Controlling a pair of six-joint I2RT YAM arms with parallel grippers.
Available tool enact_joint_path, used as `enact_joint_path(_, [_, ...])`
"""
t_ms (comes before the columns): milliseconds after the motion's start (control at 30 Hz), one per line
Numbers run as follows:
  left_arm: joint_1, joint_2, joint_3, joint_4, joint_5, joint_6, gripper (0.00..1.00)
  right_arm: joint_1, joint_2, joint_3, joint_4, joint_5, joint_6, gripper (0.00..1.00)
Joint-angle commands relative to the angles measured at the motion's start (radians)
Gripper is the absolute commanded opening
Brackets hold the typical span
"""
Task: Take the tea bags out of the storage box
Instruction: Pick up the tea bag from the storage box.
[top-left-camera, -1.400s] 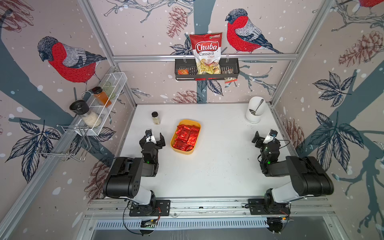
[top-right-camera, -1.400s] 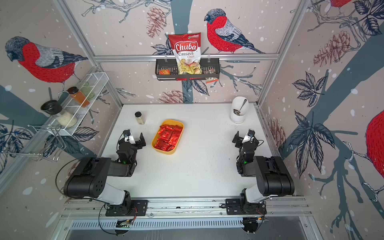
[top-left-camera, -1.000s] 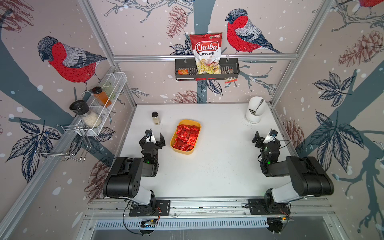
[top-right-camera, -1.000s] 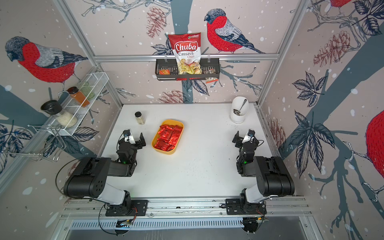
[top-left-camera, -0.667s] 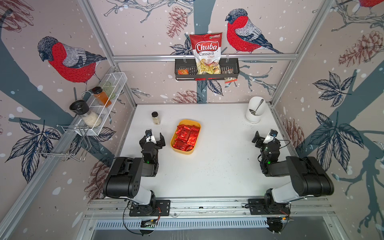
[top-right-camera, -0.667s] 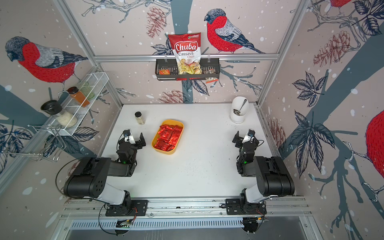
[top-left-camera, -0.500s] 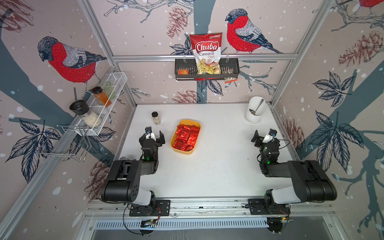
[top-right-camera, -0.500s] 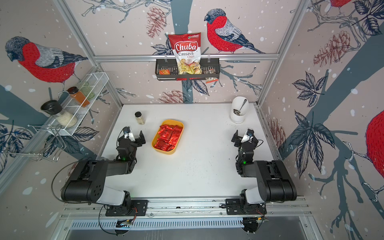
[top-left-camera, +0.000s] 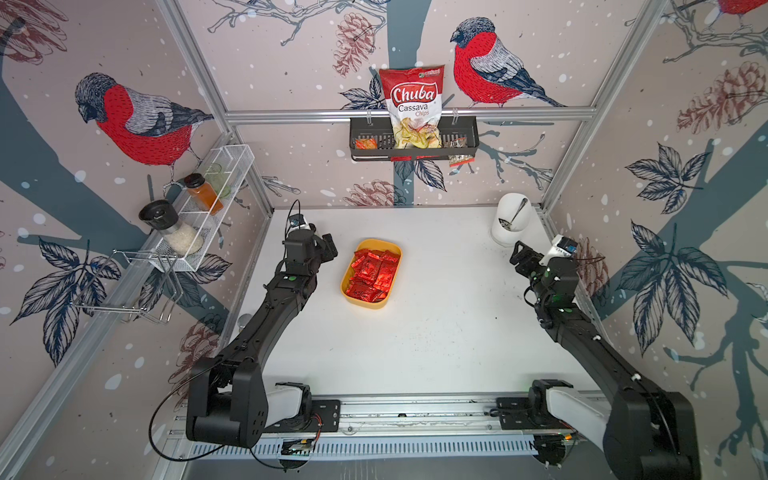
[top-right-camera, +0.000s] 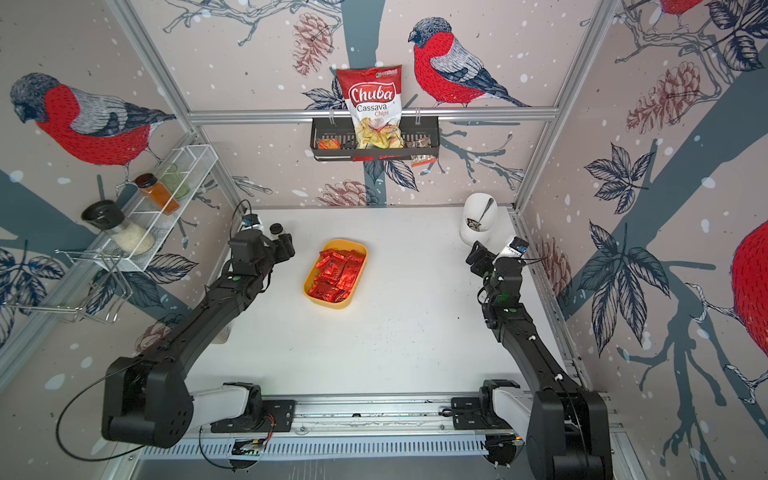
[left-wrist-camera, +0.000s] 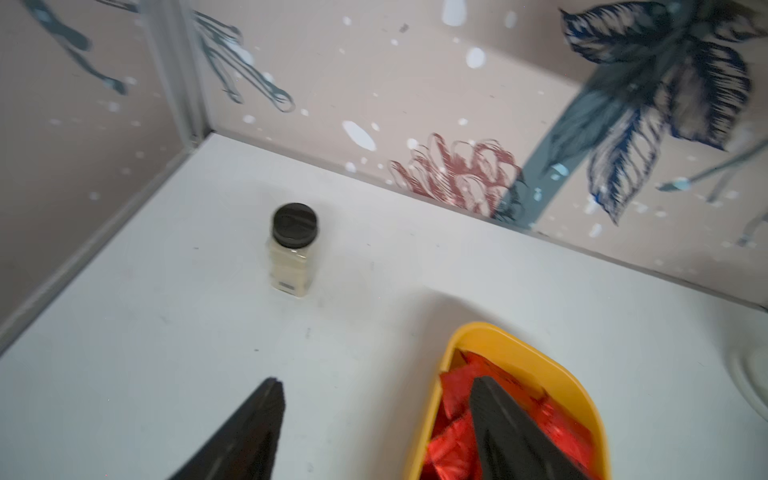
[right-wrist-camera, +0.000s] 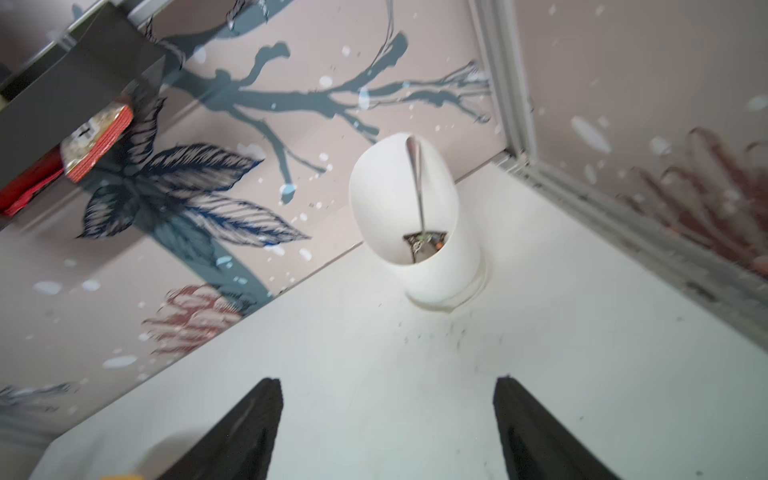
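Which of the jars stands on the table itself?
The small pale-filled jar near the left hand; the others sit in the white wire rack.

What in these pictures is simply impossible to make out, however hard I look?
Tea bags: overlapping in the storage box, so lower ones are hidden in both top views; their print is too small.
Storage box, left wrist view: cut off by the picture's edge and partly behind the left gripper.
Jar label: blurred in the left wrist view.
Cup contents: dark and blurred in the right wrist view.
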Motion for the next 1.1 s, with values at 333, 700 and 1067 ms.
enact_joint_path(333, [-0.033,0.12,-0.019,-0.271,0.514,-0.03,0.59,0.438,0.107,0.145,-0.129,-0.178,0.055,0.76])
enact_joint_path(700, [-0.033,0.156,-0.07,-0.179,0.566,-0.086,0.54,0.58,0.249,0.203,-0.116,-0.149,0.06,0.72])
enact_joint_path(1067, [-0.033,0.198,-0.136,-0.006,0.539,-0.191,0.52,0.58,0.252,0.218,-0.13,-0.139,0.052,0.71])
